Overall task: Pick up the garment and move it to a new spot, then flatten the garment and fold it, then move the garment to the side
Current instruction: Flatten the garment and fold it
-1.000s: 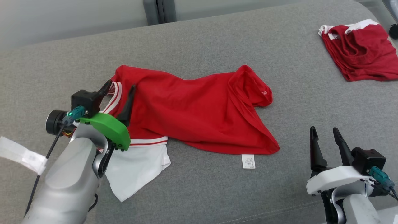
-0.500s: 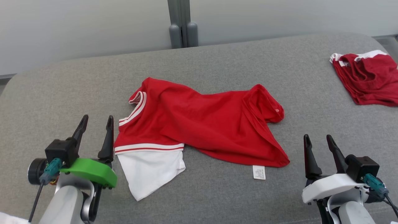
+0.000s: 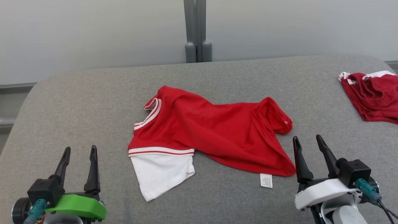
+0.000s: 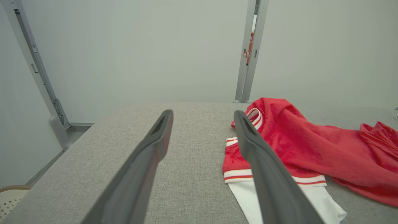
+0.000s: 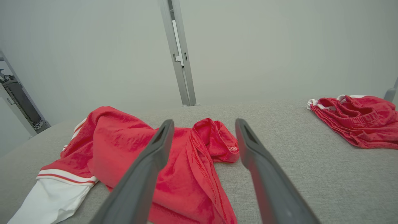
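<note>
A red garment [image 3: 214, 130] with a white sleeve and striped trim lies rumpled in the middle of the grey padded surface [image 3: 87, 105]; a white label sticks out at its near hem. It also appears as the garment [image 4: 298, 146] in the left wrist view and the garment [image 5: 130, 146] in the right wrist view. My left gripper [image 3: 79, 151] stands open at the lower left, clear of the cloth. At the lower right my right gripper [image 3: 307, 140] is open too, just right of the hem, holding nothing.
A second red garment [image 3: 373, 93] with white trim lies bunched at the far right edge, seen as the second garment [image 5: 354, 121] from the right wrist. A grey post [image 3: 196, 31] and pale wall stand behind the surface. Bare grey cloth surrounds the shirt.
My left gripper has moved away from the collar and drawn back toward me to the lower left. The head camera tilted up, so the whole scene sits lower in view.
</note>
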`<state>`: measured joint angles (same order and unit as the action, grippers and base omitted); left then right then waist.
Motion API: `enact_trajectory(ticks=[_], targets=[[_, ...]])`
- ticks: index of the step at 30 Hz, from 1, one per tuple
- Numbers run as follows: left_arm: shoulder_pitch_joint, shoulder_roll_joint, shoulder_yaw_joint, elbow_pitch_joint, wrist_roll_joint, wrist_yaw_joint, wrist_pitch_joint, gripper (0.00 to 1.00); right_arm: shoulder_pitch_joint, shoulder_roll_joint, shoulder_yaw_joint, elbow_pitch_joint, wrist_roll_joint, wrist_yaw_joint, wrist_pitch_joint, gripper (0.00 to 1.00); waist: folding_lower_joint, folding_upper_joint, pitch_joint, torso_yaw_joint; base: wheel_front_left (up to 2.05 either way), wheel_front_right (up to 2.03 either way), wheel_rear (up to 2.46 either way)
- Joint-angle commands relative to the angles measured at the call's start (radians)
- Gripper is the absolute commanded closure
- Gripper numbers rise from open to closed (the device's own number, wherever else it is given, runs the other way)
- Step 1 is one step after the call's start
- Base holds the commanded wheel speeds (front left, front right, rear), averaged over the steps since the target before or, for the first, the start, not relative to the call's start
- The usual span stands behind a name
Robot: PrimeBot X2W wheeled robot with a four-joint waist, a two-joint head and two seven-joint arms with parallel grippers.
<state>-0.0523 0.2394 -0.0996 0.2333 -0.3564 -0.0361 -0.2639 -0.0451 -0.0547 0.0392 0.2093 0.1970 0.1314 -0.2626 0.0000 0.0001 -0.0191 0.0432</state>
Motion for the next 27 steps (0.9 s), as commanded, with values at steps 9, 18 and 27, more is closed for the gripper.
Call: enact_trajectory(ticks=[9, 18, 27], targets=[[0.092, -0.025, 0.044, -0.043, 0.034, -0.033, 0.000, 0.00, 0.047, -0.012, 0.034, -0.039, -0.003, -0.002, -0.003, 0.00, 0.0000, -0.0001, -0.011, 0.018, 0.00, 0.00, 0.00], [0.102, -0.039, 0.057, -0.041, 0.052, -0.060, 0.000, 0.00, 0.059, -0.014, 0.035, -0.036, 0.003, -0.002, -0.003, 0.00, 0.0000, -0.0001, -0.023, 0.032, 0.00, 0.00, 0.00], [0.104, -0.053, 0.065, -0.015, 0.067, -0.070, 0.000, 0.00, 0.059, -0.021, 0.030, -0.031, -0.005, -0.002, -0.003, 0.00, 0.0000, -0.0001, -0.028, 0.034, 0.00, 0.00, 0.00]])
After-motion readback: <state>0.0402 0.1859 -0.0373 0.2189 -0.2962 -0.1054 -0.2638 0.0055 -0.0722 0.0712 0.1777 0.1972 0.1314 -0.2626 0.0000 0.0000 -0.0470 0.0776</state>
